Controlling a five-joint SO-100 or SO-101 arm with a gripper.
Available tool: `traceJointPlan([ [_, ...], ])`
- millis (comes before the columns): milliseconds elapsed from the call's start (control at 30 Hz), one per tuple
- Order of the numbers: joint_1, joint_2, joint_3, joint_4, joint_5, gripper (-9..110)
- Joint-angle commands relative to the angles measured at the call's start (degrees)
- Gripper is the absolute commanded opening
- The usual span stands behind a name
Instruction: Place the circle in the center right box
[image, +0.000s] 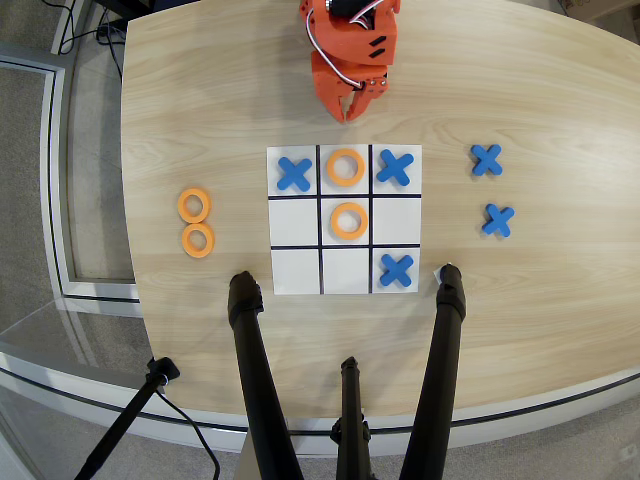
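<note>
Gripper: orange claw (352, 108) sits at the table's far edge, tips toward the board, fingers nearly together, holding nothing.
Board: white nine-square grid (344, 219); its center right square (396, 220) in the overhead view is bare.
Circles on board: one ring in the top middle square (345, 167), one in the center square (348, 220).
Spare circles: two orange rings (194, 205) (198, 240) lie flat and touching left of the board; being round, they show no long axis or heading.
Crosses: three on the board (294, 173) (395, 168) (397, 270), two on the wood at right (486, 159) (497, 219).

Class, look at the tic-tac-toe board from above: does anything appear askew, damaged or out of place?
Nothing stands out. The board lies square, each blue cross and orange ring sits inside its cell, and spare pieces rest neatly beside it.
</note>
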Motion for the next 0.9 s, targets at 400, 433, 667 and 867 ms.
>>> traceJointPlan([
  [400,2.5,-7.3,-6.2,2.5,4.1,9],
  [433,2.8,-7.9,-7.2,2.5,4.1,10],
  [667,5.7,-13.9,-16.7,2.7,4.5,13],
  [867,9.8,-25.2,-28.9,2.6,4.4,16],
])
